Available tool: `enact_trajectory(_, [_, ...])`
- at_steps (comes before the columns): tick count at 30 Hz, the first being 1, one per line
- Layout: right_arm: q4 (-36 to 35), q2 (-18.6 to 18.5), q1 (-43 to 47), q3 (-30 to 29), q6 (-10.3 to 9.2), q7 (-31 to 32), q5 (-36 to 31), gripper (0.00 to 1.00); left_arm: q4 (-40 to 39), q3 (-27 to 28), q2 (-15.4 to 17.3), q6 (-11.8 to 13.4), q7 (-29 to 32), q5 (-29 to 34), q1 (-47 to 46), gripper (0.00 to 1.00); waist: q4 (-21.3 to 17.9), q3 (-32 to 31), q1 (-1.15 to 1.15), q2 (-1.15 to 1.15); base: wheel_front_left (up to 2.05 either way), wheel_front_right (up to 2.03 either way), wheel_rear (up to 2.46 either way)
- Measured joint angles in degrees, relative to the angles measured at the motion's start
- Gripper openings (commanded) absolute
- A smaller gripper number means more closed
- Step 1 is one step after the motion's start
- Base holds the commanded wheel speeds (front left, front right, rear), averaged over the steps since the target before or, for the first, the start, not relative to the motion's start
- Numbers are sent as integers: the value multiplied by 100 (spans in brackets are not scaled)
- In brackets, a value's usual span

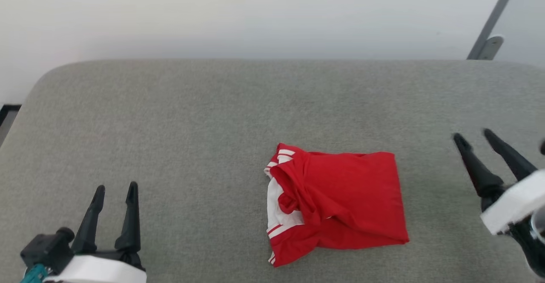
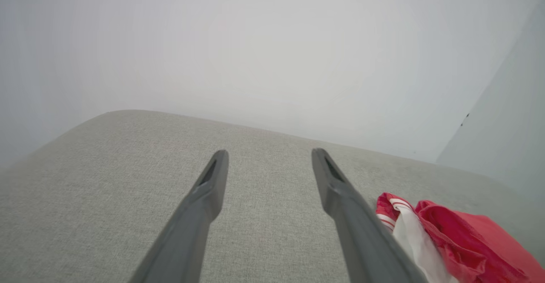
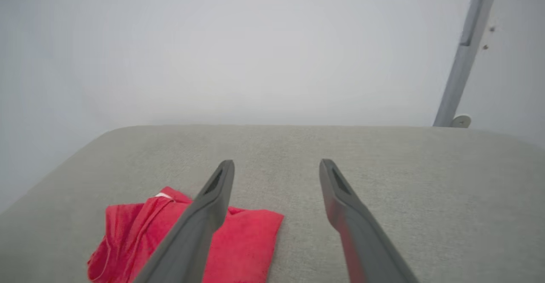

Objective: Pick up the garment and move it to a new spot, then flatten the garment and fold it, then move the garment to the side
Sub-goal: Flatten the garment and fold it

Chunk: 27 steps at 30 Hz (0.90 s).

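Grey fabric cushion point(image 1: 213, 104) against pale wall point(image 1: 255, 10), metal strut point(image 1: 494, 17) right.

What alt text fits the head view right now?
A loosely folded red garment with white trim lies on a grey cushioned surface, right of centre. The left gripper at lower left and the right gripper at the right edge are both open, empty and clear of it.
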Motion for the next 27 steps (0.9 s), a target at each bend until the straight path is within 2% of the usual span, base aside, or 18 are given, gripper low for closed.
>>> enact_trajectory(8, [276, 212, 606, -143, -1, -1194, -438, 100, -90, 92, 21, 0, 0, 86, 278, 100, -198, -289, 0, 0, 0, 0, 0])
enact_trajectory(15, [594, 336, 929, -29, -1, -2043, -603, 100, -136, 182, -26, 0, 0, 185, 451, 100, -295, -431, 0, 0, 0, 0, 0])
enact_trajectory(20, [840, 397, 1044, 42, -1, -2454, -679, 100, -169, 201, -88, 0, 0, 247, 555, 100, -328, -511, 0, 0, 0, 0, 0])
enact_trajectory(27, [1109, 476, 1180, 157, -1, -2714, -701, 100, -191, 210, -180, 0, 0, 308, 666, 100, -361, -581, 0, 0, 0, 0, 0])
